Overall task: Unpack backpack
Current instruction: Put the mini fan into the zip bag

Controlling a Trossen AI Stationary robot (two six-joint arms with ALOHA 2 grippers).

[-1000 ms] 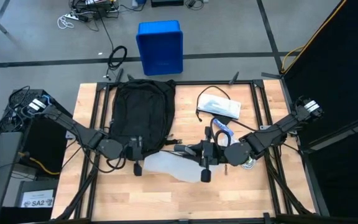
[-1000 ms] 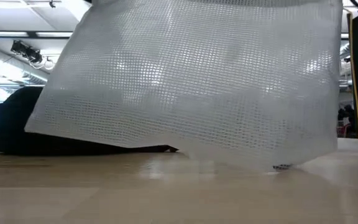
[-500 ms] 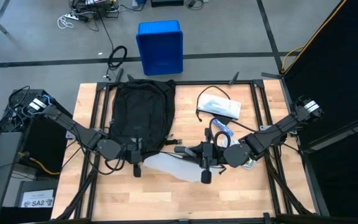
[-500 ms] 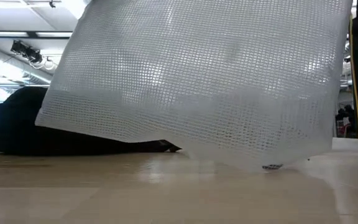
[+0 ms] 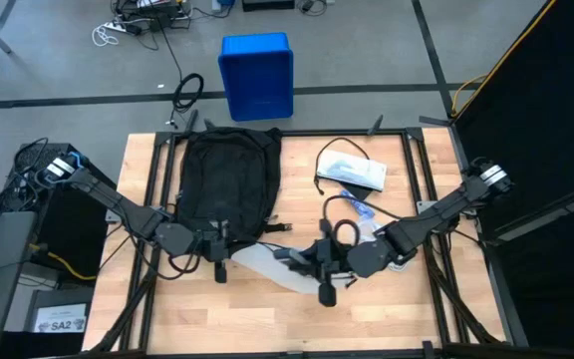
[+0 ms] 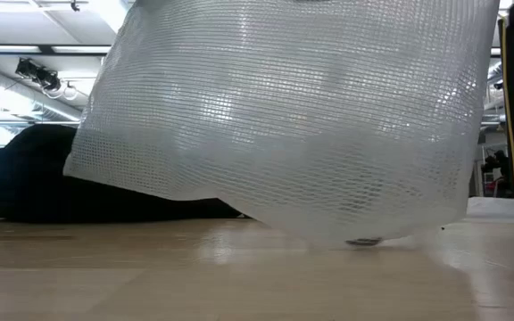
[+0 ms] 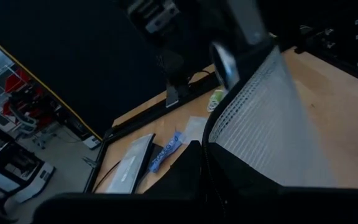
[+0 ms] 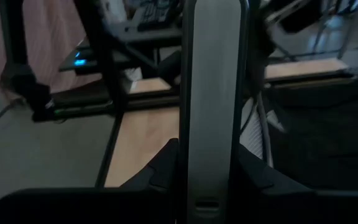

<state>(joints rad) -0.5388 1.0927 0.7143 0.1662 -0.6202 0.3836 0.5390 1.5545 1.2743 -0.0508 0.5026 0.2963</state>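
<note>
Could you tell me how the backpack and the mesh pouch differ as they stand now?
The backpack is black and opaque; the mesh pouch is whitish and see-through. The backpack lies flat on the table; the mesh pouch hangs lifted, one corner low. The backpack is far bigger. Both are soft.

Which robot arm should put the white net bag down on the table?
Probably the left: the left gripper is shut on the white mesh pouch, already clear of the backpack. The right gripper is shut on a long grey thing.

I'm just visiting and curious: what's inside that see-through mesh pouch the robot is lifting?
The white mesh pouch, shut in the left gripper, looks whitish all through its weave; no separate item can be made out inside. Behind it lies the black backpack, partly covered.
</note>
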